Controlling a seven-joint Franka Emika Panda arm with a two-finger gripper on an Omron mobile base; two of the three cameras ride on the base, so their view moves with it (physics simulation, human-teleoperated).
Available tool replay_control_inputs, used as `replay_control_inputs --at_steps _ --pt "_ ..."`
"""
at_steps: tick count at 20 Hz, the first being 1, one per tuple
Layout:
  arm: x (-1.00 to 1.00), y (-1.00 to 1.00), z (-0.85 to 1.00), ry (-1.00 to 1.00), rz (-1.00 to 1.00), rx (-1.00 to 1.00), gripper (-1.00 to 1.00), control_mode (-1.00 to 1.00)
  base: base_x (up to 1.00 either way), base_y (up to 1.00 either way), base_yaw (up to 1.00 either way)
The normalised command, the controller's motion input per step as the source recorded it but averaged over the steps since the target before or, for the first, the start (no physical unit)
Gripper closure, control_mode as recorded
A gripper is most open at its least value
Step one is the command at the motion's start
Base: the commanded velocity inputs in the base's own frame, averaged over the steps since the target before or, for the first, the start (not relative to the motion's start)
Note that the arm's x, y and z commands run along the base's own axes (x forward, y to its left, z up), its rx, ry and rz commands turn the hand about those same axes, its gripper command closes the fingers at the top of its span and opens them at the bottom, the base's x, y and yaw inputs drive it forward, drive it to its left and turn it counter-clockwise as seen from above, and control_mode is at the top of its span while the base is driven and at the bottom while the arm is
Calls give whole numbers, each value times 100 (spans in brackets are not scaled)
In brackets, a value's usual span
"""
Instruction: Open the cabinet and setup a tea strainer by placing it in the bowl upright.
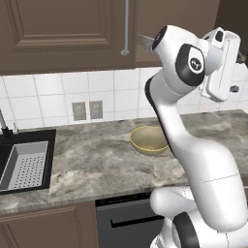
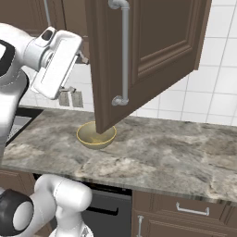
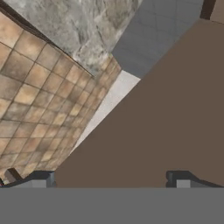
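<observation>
My gripper (image 3: 109, 177) sits along the bottom edge of the hand view, its two dark finger tips (image 3: 177, 176) spread wide apart with nothing between them — released, grasping nothing. Ahead of the tips is a flat brown surface filling the lower right of that view; tan floor tiles take the left side and a strip of grey stone counter the top.

In the right base view the cabinet (image 2: 157, 41) has one door swung open toward the camera, taking the upper middle of the frame, with its long silver bar handle (image 2: 124, 51) running down the door's left part. My white hand sits in the upper left of that frame, just left of the open door.

The bowl (image 1: 148, 139) is mustard-yellow, upright on the counter (image 1: 97, 160), at centre of the left base view, just left of my arm; in the right base view it is left of centre, its rear part hidden by the door's lower corner.

A spiky grey thing pokes out behind my arm near the top of the left base view — cannot tell what. The black sink (image 1: 29, 140) with a perforated grey tray (image 1: 24, 167) is at the left edge.
</observation>
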Motion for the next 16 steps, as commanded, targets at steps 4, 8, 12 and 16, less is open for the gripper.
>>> replay_control_inputs --at_steps 4,8,12,16 --pt "34 -88 -4 7 -6 0 -100 -100 0 0 0" --pt "19 -84 0 10 -6 0 -100 -100 0 0 0" --pt "23 -73 -5 15 -5 0 -100 -100 0 0 0" --pt "27 -81 -4 19 -2 0 -100 -100 0 0 0"
